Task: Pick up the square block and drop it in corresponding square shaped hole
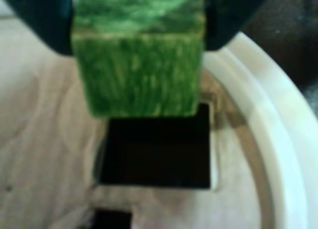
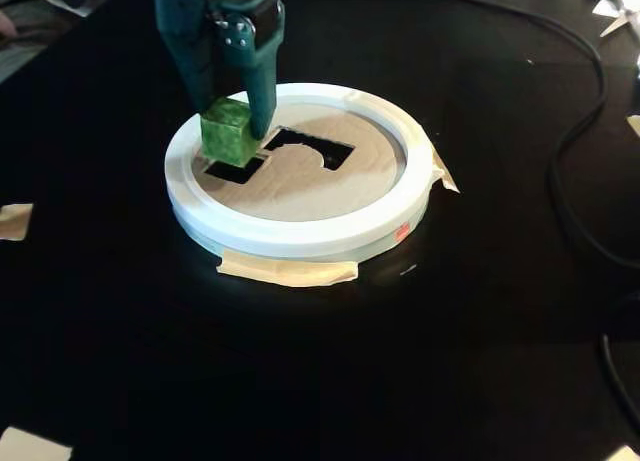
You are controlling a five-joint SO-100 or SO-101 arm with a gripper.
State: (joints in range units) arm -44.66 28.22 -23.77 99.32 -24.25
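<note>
Gripper (image 2: 232, 131) jaws clamp cube (image 1: 141, 65) by side faces; hole (image 1: 156, 152) at 6. Prob. light, rigid, glossy—slip risk.

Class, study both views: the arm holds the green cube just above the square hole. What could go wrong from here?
1. In the wrist view, the square block overlaps the far edge of the square shaped hole; released now, it may catch the beige disc.
2. The hole looks barely wider than the block, so a slight twist could jam it.
3. The gripper might strike the white ring if lowered.
</note>
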